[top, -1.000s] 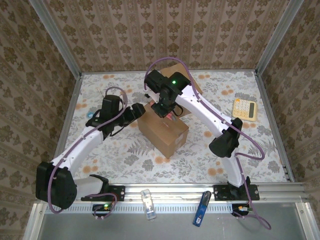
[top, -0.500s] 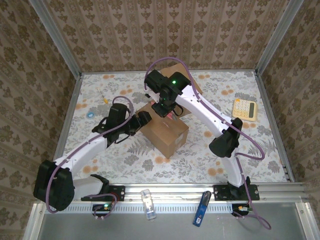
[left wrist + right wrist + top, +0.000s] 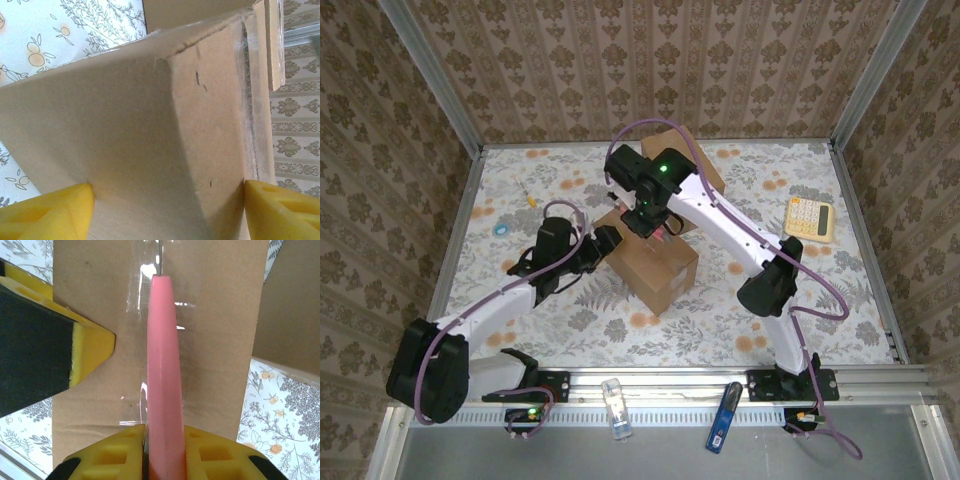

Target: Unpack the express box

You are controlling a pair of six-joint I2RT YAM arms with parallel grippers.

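The right pincer (image 3: 162, 440) is pressed together on a pink cutter (image 3: 162, 355), which runs straight out ahead of its fingers. The thin blade at the cutter's far tip sits on the clear tape (image 3: 136, 310) along the top seam of the express box (image 3: 215, 340). The box's top face lies directly beneath this pincer. To one side, a yellow finger (image 3: 92, 347) of the other arm overlaps the box's edge. The left pincer (image 3: 167, 205) is spread wide, with its two fingertips either side of a corner of the box, at or just beside the card. Whether they bear on the card cannot be told. Seen from above, the right pincer (image 3: 650, 222) hangs over the far end of the box (image 3: 660, 270), and the left pincer (image 3: 605, 243) meets the side that faces its own arm. The box rests on the flowered worktop (image 3: 570, 300) between the two arms, with its flaps closed. Beyond the right pincer lies another piece of brown cardboard (image 3: 670, 140), and a calculator (image 3: 809, 215) sits well apart toward the worktop's edge. The step in hand looks to be slitting the tape, and the box seems still sealed, so the unpacking is at an early stage. The next move likely calls for drawing the blade along the seam, kept shallow to spare whatever is inside. The left pincer would steady the box so that it does not slide under the cut.
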